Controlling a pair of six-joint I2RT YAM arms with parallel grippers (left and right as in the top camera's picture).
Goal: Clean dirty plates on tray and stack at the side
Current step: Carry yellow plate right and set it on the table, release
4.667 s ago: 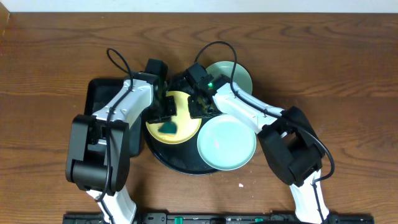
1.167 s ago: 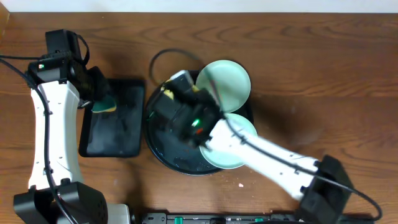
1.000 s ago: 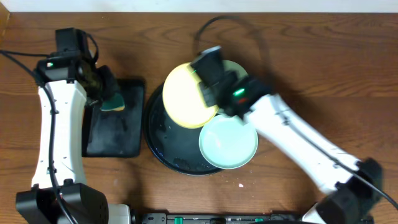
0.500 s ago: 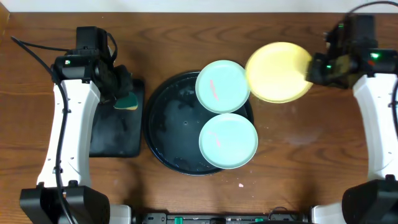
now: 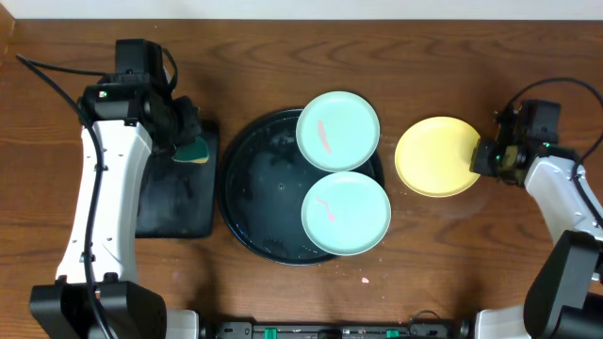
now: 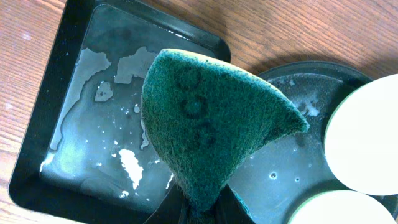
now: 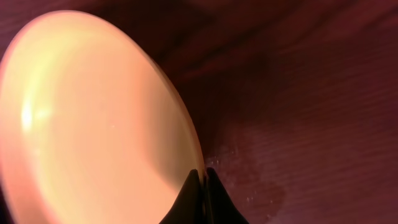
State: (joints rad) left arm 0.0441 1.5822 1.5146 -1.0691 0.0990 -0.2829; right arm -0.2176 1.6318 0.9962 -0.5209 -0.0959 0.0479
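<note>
Yellow plate (image 5: pixel 436 169) is out to the right of the tray (image 5: pixel 252 193), clear of its rim, low over the wooden counter (image 5: pixel 443 273); whether it already lies flat on the wood cannot be told. The right fingers (image 7: pixel 200 185) are pinched shut on its right rim, and the wrist view shows the plate's face smooth and unmarked. Two mint plates are on the tray's right half, their edges touching: the upper plate (image 5: pixel 337 131) overhangs the tray's top-right rim, the lower plate (image 5: pixel 345 213) sits near its bottom-right edge. Each bears a thin pink streak. The tray's bare left half is glossy black and wet with droplets. The left fingers (image 5: pixel 181 135) are clamped shut on a green sponge (image 6: pixel 205 124), held above the right edge of a small tray (image 5: pixel 165 212), a black rectangular one just left of the round tray, with patches of water and foam in it.
</note>
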